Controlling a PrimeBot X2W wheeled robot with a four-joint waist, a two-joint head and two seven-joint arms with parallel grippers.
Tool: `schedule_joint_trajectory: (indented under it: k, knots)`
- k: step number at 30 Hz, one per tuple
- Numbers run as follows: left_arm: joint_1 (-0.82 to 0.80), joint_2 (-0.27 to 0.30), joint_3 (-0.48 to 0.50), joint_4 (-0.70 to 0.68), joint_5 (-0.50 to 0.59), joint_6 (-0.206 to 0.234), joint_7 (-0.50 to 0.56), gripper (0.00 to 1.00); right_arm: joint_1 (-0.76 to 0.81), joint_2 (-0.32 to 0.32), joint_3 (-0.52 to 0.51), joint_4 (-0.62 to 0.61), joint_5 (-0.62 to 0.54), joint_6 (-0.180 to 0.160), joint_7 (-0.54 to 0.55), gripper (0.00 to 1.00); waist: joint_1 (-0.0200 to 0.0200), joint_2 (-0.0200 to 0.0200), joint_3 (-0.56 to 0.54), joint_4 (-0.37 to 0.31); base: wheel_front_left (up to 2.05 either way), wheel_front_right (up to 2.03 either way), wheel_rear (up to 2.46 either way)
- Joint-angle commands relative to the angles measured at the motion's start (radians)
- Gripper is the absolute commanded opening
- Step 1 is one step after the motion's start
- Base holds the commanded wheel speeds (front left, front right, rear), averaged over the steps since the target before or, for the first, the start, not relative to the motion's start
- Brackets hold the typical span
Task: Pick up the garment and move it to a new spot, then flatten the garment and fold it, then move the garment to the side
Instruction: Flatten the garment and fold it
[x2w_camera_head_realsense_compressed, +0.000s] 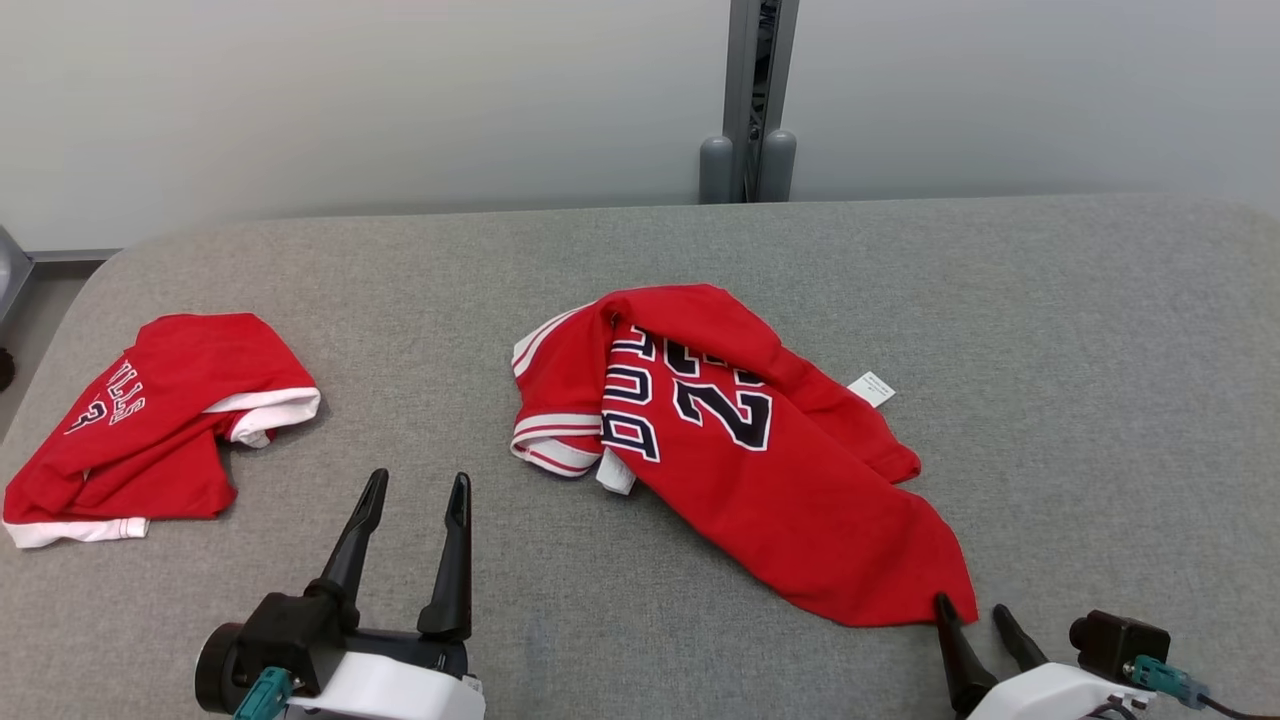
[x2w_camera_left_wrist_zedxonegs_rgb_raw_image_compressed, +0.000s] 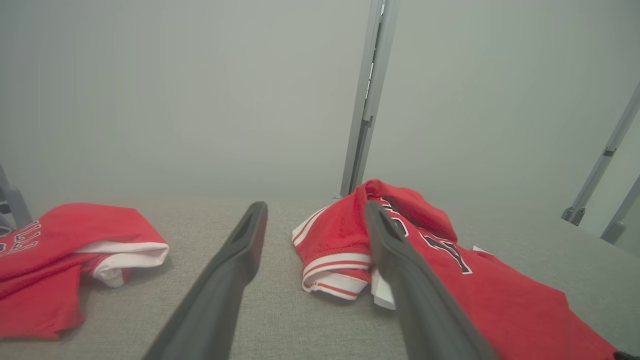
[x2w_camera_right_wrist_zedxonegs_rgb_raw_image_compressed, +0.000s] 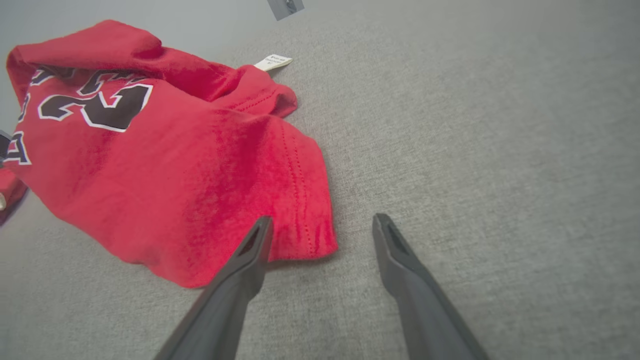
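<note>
A crumpled red garment (x2w_camera_head_realsense_compressed: 790, 480) with black numbers and white-striped trim lies mid-table, seen too in the left wrist view (x2w_camera_left_wrist_zedxonegs_rgb_raw_image_compressed: 500, 300) and the right wrist view (x2w_camera_right_wrist_zedxonegs_rgb_raw_image_compressed: 175, 175). My right gripper (x2w_camera_head_realsense_compressed: 971, 606) is open at its near right corner. In the right wrist view the right gripper (x2w_camera_right_wrist_zedxonegs_rgb_raw_image_compressed: 322, 221) straddles the tip of that corner, one finger over the cloth, nothing clamped. My left gripper (x2w_camera_head_realsense_compressed: 417, 483) is open and empty over bare table left of the garment. Through the left gripper (x2w_camera_left_wrist_zedxonegs_rgb_raw_image_compressed: 316, 207) I see the striped sleeve in the right part of the gap.
A second red garment (x2w_camera_head_realsense_compressed: 150, 430), folded with white trim, lies near the table's left edge (x2w_camera_left_wrist_zedxonegs_rgb_raw_image_compressed: 50, 250). The grey fabric table (x2w_camera_head_realsense_compressed: 1050, 350) has rounded far corners. A grey post (x2w_camera_head_realsense_compressed: 750, 100) stands behind the far edge against a pale wall. A white label (x2w_camera_head_realsense_compressed: 872, 388) sticks out of the central garment.
</note>
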Motion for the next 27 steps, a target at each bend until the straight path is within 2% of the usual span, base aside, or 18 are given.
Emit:
schedule_joint_trajectory:
  k: [1,8,9,10,12,18,27]
  knots:
    - [-0.019,0.003,0.001,0.001,0.006,-0.004,-0.001,1.00,-0.017,-0.003,0.015,0.017,0.052,0.000,0.008,1.00,0.0001,-0.0001,0.005,0.005,0.00,0.00,0.00]
    - [-0.025,0.003,-0.002,0.001,0.012,-0.010,-0.001,1.00,-0.040,-0.010,0.063,0.052,0.162,0.000,0.017,1.00,0.0001,-0.0001,0.014,0.017,0.00,0.00,0.00]
    - [-0.026,0.003,-0.002,0.000,0.012,-0.008,-0.001,1.00,-0.044,-0.011,0.071,0.057,0.178,0.000,0.019,0.76,0.0001,-0.0001,0.016,0.019,0.00,0.00,0.00]
    - [-0.027,0.003,-0.002,0.000,0.013,-0.009,-0.001,1.00,-0.047,-0.014,0.079,0.062,0.191,0.000,0.019,0.43,0.0001,-0.0001,0.018,0.021,0.00,0.00,0.00]
    - [-0.028,0.003,-0.004,0.002,0.015,-0.008,-0.001,1.00,-0.055,-0.016,0.101,0.066,0.214,0.000,0.021,0.00,0.0001,-0.0001,0.020,0.023,0.00,0.00,0.00]
    - [-0.018,0.003,-0.003,0.008,0.012,-0.003,-0.001,1.00,-0.071,-0.047,0.150,0.063,0.264,0.000,0.004,0.00,0.0001,-0.0001,0.008,0.023,0.00,0.00,0.00]
    - [0.001,0.003,-0.007,0.010,-0.006,0.004,-0.001,1.00,-0.120,-0.119,0.142,0.045,0.235,0.000,-0.043,0.00,0.0001,-0.0001,-0.032,0.012,0.00,0.00,0.00]
